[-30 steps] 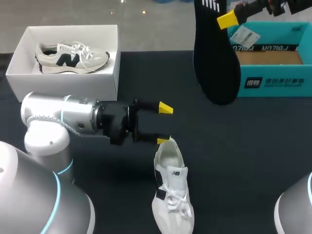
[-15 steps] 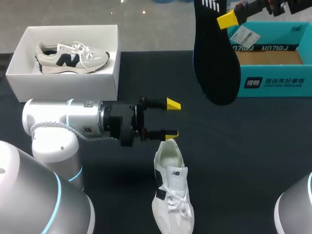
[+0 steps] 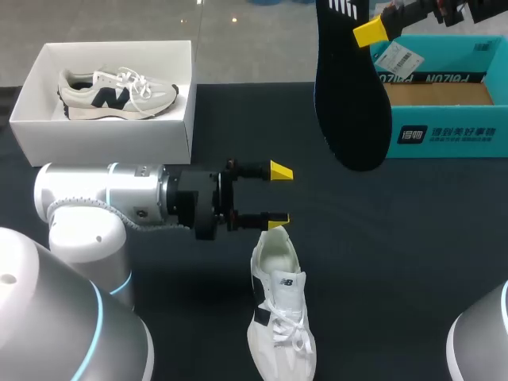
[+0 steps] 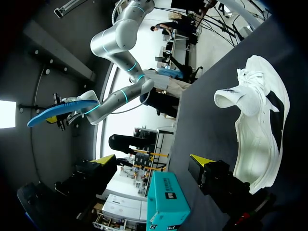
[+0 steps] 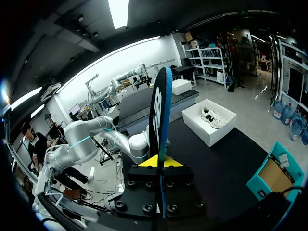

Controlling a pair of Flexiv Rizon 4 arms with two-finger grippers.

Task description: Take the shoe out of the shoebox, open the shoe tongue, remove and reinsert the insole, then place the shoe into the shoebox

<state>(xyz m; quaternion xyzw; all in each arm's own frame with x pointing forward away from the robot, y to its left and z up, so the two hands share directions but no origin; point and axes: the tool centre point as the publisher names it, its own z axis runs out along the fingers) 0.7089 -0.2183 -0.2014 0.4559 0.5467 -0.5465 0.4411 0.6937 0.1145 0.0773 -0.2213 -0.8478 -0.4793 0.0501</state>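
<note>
- The left gripper [image 3: 279,194] is well above the dark table [image 3: 413,262], near the middle, and points sideways. Its two yellow fingers are apart, with nothing between them.
- In the left wrist view, the left gripper [image 4: 151,161] has one finger just beside the heel of the white shoe [image 4: 262,130]. I cannot tell if they touch.
- The white shoe [image 3: 279,309] stands on its sole on the table. Its heel is by the left gripper and its toe points at the near edge. Its tongue sticks up, and you can see down into the shoe.
- The right gripper [image 3: 369,33] is high up at the far right. It is clamped on the insole [image 3: 349,95], which hangs down long and dark.
- In the right wrist view, the right gripper [image 5: 155,161] has its yellow tips pressed on both sides of the insole [image 5: 160,110], which stands up thin on its edge.
- The teal shoebox [image 3: 444,135] sits open at the far right of the table, partly behind the insole.
- A white box [image 3: 189,95] sits at the far left, with another shoe [image 3: 117,93] lying inside it.
</note>
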